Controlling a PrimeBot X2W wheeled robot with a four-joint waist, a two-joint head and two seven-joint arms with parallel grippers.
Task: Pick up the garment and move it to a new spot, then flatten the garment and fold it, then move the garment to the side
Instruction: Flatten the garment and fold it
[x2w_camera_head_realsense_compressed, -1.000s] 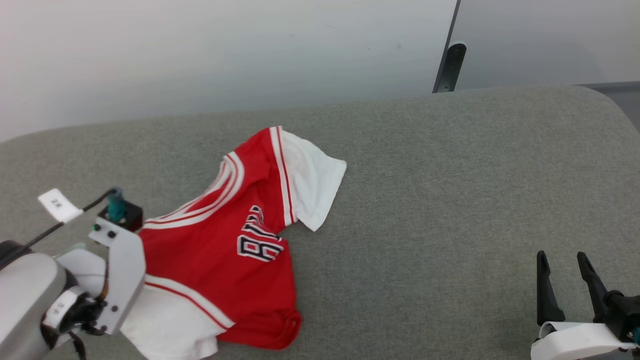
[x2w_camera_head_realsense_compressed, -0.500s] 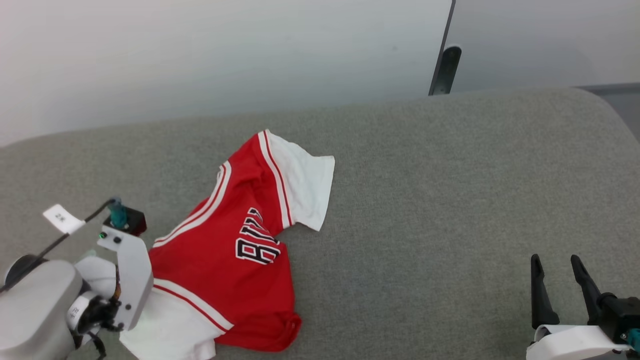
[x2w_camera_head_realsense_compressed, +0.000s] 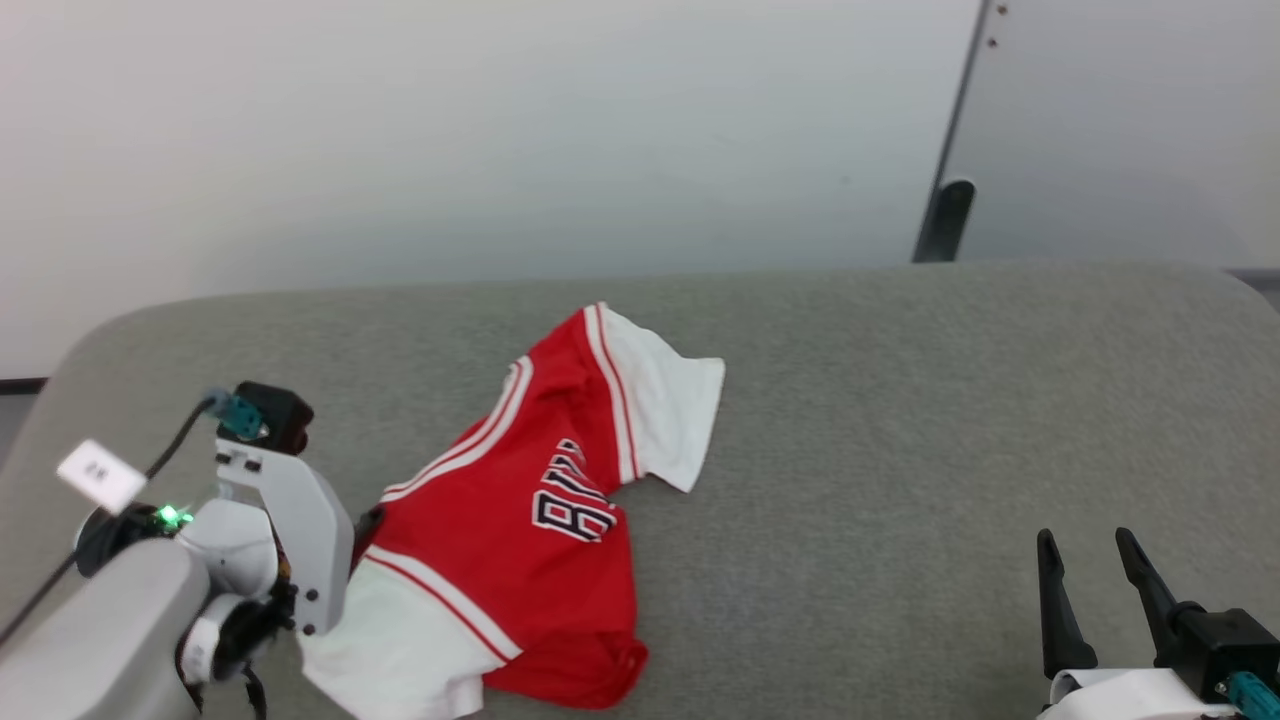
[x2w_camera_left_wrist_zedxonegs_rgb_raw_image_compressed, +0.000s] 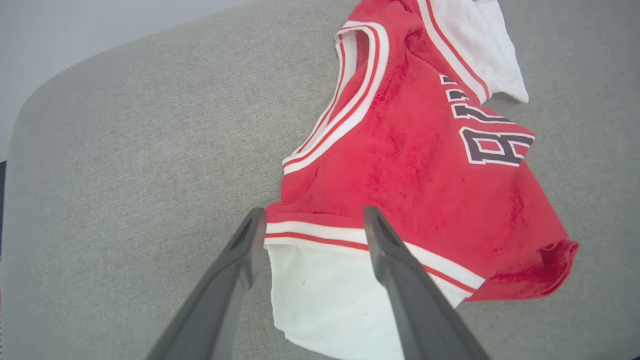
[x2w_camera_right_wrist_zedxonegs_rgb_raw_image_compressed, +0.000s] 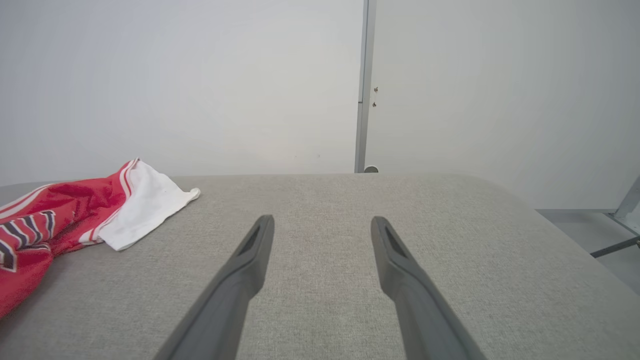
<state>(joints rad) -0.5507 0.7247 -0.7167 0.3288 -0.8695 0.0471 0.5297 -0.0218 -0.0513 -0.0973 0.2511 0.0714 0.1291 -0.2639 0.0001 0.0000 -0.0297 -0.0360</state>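
White wall behind, with a panel seam. Grey pad spans the head view, and the garment lies crumpled on its left half: red body, white sleeves, striped trim, black lettering partly lost in a fold. In the head view the left arm's pale wrist covers the garment's near-left edge and most of the fingers. The left wrist view shows them: left gripper jaws apart, clamping nothing, straddling the striped band above the near white sleeve; contact unclear. That view also shows the open neck trim. Right gripper is at lower right over bare pad, well clear of the garment, jaws apart and empty. The right wrist view adds a metal leg off the pad's edge. Dark post sits behind the pad.
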